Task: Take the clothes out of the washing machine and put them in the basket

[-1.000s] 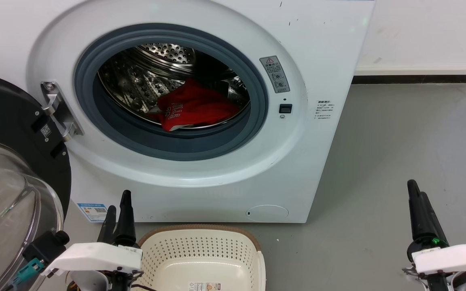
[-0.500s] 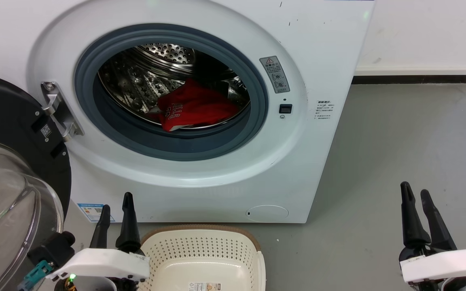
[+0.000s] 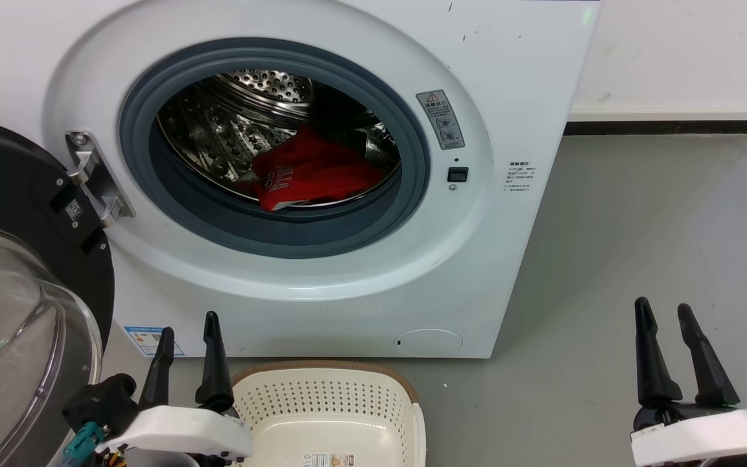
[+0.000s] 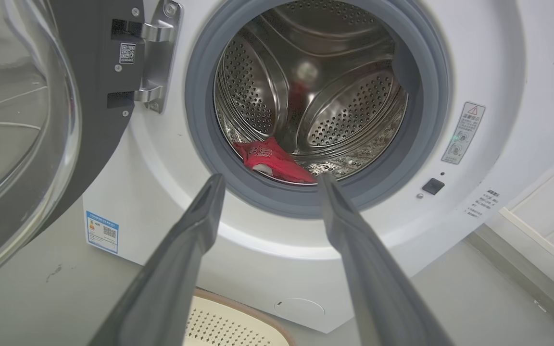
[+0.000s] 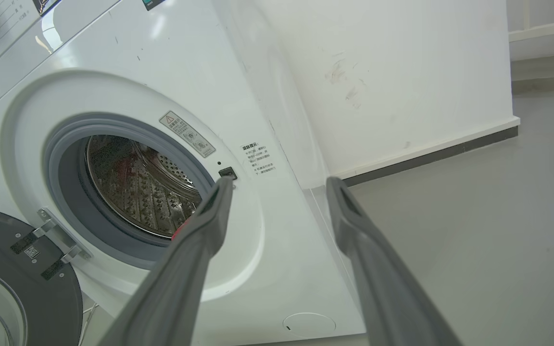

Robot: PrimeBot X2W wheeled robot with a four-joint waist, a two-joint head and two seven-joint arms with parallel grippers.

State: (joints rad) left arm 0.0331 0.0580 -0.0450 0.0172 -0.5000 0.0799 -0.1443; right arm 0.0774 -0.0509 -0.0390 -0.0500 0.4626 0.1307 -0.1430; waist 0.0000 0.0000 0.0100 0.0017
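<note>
Door: the black-rimmed glass door (image 3: 23, 305) hung open at the far left on its steel hinge (image 3: 91, 175), beside the porthole.
Left gripper: the left gripper (image 3: 189, 323) sat low at the lower left, just left of the basket, with its fingers pointing up toward the machine's front. Its jaws stood apart and empty. In the left wrist view the two fingers framed the lower edge of the porthole.
Basket: the cream basket (image 3: 321, 364) with a brown rim stood on the floor, close in front of the machine and below the porthole.
Washing machine: the white washing machine (image 3: 471, 259) had a grey gasket (image 3: 137, 155) ringing the perforated steel drum (image 3: 231, 136).
Clothes: the red clothes (image 3: 312, 172) with white lettering lay at the bottom of the drum, just behind the gasket's lower lip and well apart from both grippers.
Right gripper: the right gripper (image 3: 662, 305) was at the lower right over the grey floor (image 3: 639, 214), to the right of the machine. Its jaws were apart and empty.
</note>
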